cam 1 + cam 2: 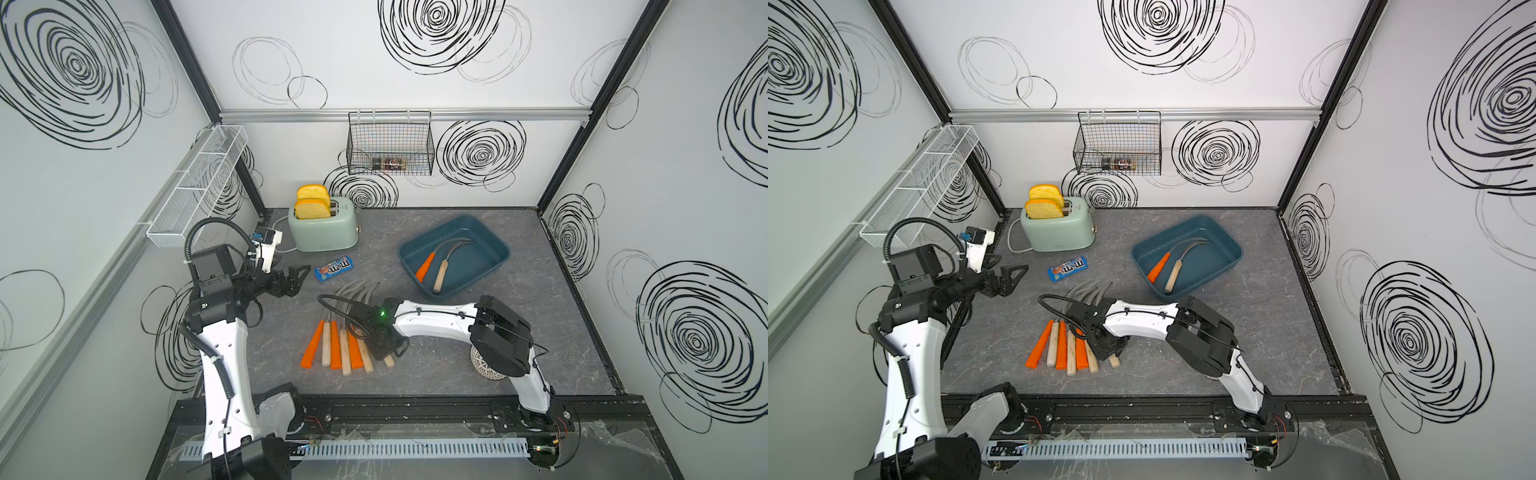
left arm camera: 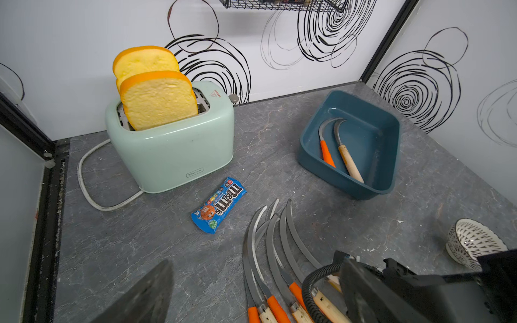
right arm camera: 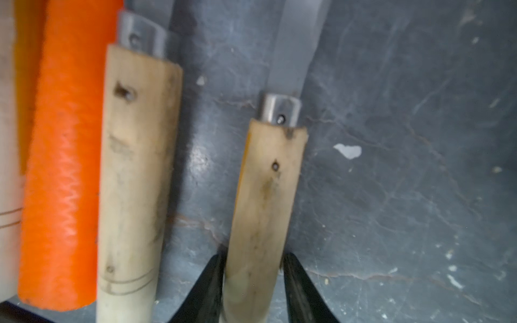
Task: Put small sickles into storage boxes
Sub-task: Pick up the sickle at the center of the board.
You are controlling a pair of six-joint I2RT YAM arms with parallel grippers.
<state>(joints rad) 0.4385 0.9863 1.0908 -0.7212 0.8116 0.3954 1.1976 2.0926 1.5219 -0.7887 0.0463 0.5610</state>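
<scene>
The table (image 1: 519, 332) carries the storage box (image 1: 482, 255) at its rear right, open side up, so that loads can be lowered in from above. Two small sickles (image 1: 436, 270) lie inside it, handles toward the front rim. A row of sickles (image 1: 336, 347), seven in all, lies in front of the box. Their handles lie side by side toward the robot, which presents each one for a top-down pinch.

The left gripper (image 1: 297, 280) hangs clear of the work, jaws fully spread and empty. The right gripper (image 3: 253, 260) stands over the row's right end. Its jaws are narrowed onto the end sickle (image 3: 268, 181), one finger against each side of the pale wooden handle. This probably keeps them off the blade.
</scene>
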